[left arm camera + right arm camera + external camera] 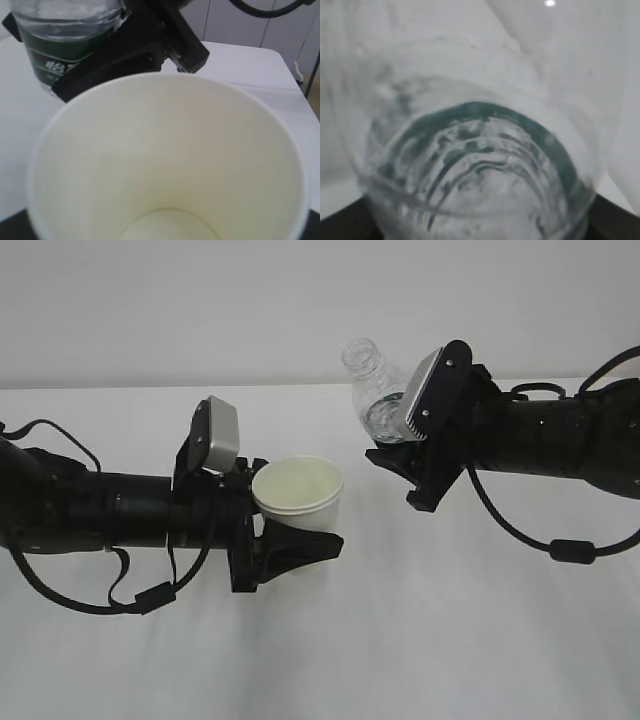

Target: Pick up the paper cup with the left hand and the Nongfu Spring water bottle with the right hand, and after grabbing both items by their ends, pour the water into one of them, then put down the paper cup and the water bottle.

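- Exterior view: left gripper (292,540) clamps the cup (298,494) low on its body, jaws around it; cup is held off the table (400,640), mouth tipped up toward the camera.
- Right gripper (405,455) clamps the bottle (378,388) near its base; bottle sits nearly upright, neck leaning left toward the cup, mouth uncapped.
- Bottle is up and right of the cup, well apart, not over the rim yet.
- Left wrist view: cup inside (165,165) looks dry and empty; bottle label (55,52) is just past the far rim.
- Right wrist view: only the ribbed bottle wall (475,170) up close; water level can't be told.
- Risk: tilting before the neck is over the cup sends water onto the table.
- Risk: cup is thin paper and already tipped; a squeeze may dent it, or water may run out over the low side.
- Risk: base-end grip gives the bottle leverage to slip or swing when tilted.
- Risk: grippers are close; closing in further may knock the cup.
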{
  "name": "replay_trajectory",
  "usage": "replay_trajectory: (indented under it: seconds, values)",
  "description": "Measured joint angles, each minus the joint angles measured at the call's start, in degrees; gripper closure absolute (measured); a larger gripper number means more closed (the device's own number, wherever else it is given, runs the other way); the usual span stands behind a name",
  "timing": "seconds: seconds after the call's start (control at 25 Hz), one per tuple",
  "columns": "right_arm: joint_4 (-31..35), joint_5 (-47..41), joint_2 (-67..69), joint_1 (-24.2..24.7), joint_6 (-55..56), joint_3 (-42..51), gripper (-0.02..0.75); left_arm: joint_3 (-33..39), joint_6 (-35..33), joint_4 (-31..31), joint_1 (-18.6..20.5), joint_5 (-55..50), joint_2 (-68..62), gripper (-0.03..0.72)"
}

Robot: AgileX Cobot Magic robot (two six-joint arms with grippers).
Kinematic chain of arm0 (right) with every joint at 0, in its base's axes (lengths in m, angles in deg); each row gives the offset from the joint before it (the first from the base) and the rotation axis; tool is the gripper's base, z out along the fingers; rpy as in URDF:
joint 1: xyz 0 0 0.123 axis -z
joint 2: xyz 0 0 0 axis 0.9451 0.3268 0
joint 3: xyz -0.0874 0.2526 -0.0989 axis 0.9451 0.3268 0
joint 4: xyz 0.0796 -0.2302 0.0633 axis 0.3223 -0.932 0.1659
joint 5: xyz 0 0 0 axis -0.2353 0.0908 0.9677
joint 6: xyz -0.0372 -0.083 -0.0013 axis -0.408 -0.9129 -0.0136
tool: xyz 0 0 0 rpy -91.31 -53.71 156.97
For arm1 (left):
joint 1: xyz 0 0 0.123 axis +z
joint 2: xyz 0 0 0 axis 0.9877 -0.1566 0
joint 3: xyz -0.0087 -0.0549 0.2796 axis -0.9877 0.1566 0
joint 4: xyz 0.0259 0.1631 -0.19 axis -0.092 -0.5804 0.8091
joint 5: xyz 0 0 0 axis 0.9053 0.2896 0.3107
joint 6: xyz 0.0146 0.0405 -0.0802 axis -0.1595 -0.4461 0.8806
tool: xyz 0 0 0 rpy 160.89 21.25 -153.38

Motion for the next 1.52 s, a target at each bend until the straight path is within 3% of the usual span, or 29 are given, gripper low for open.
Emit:
replay_trajectory:
  seconds: [0.24,1.52]
  values:
    - [0.0,-0.3,0.0,0.0,-3.3,0.0,0.246,0.0,0.0,0.0,-1.8,0.0,0.0,0.158]
    - [-0.2,-0.5,0.0,0.0,-16.7,-2.1,0.246,0.0,0.0,2.2,-2.2,0.0,0.0,0.158]
